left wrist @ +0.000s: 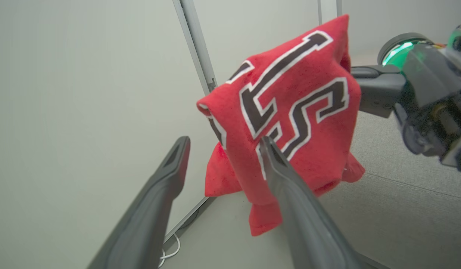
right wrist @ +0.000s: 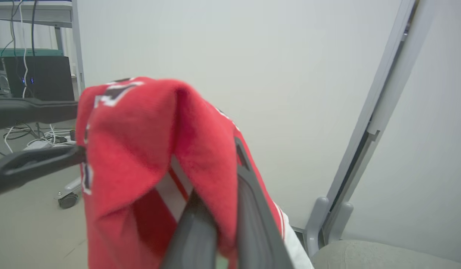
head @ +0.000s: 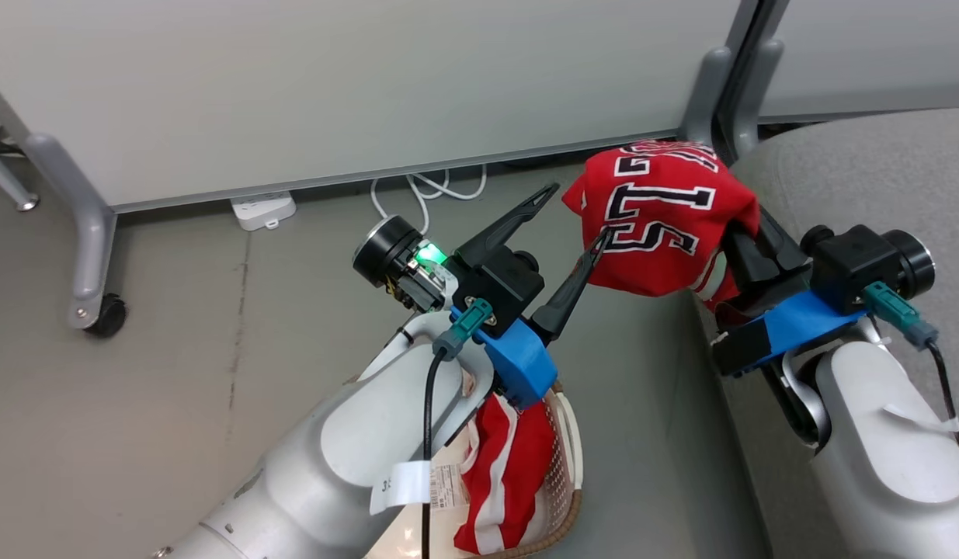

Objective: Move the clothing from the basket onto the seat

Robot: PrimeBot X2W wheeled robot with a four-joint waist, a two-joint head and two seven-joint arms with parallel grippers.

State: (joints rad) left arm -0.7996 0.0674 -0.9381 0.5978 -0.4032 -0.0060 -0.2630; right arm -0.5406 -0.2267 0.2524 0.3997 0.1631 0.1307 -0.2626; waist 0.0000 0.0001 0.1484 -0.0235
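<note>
Two basketball garments. Head view: the lettered red garment [head: 665, 217] hangs from the right fingers [head: 759, 252] beside the rounded grey fabric seat [head: 859, 171]; the red white-striped garment [head: 510, 473] lies in the near cream perforated plastic basket [head: 568, 466]. Left wrist view: left fingers [left wrist: 155, 198] spread wide. Right wrist view: right fingers pinch the cloth.

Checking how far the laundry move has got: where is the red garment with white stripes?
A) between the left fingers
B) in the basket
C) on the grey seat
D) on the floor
B: the striped red garment lies bunched inside the basket, against its perforated wall, while the lettered garment hangs apart, up in the air.
</note>
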